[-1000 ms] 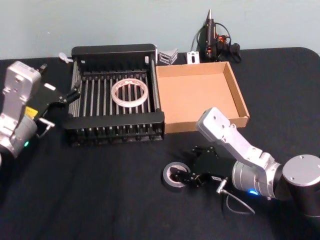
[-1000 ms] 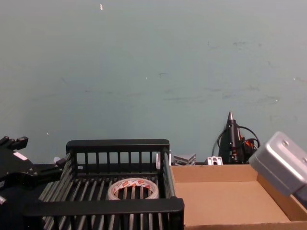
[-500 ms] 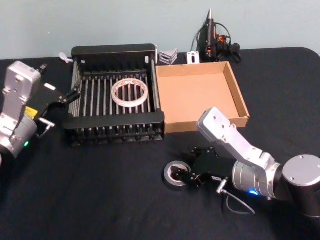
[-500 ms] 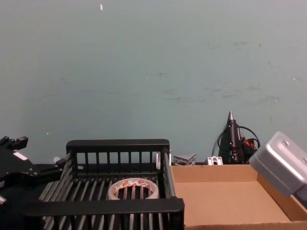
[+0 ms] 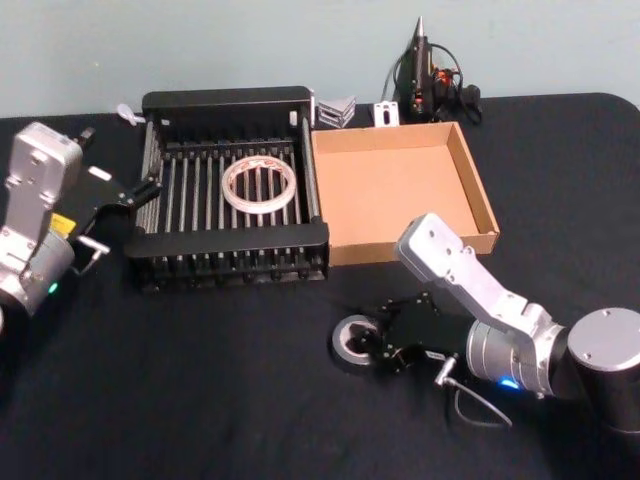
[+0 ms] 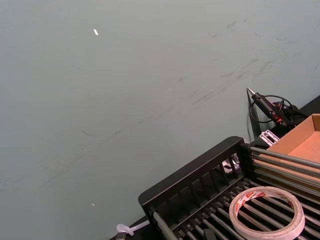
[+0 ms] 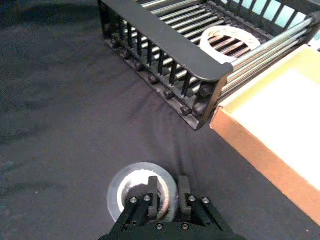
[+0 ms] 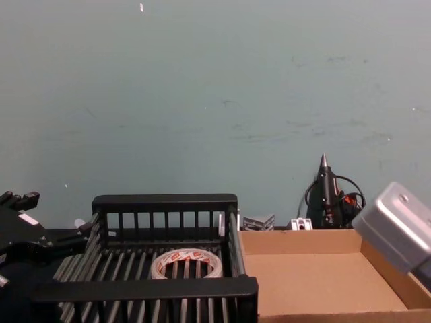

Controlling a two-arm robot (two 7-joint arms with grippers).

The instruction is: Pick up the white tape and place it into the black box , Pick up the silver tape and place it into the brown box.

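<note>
The silver tape [image 5: 353, 341] lies on the black cloth in front of the brown box [image 5: 400, 190]. My right gripper [image 5: 376, 346] is closing on its wall. In the right wrist view one finger sits in the hole of the silver tape [image 7: 131, 189] and the other outside it, with the gripper [image 7: 167, 196] closing on the rim. The white tape [image 5: 259, 186] lies flat on the slatted floor of the black box [image 5: 230, 102]; it is also visible in the chest view [image 8: 186, 264] and the left wrist view [image 6: 266, 212]. My left gripper [image 5: 128, 212] hangs open just left of the crate.
A black soldering tool with cables [image 5: 425, 70] and small metal brackets [image 5: 338, 110] stand behind the boxes near the wall. Black cloth [image 5: 200, 380] covers the whole table. The two boxes touch side by side.
The right gripper has closed further on the silver tape. The left arm has not moved.
</note>
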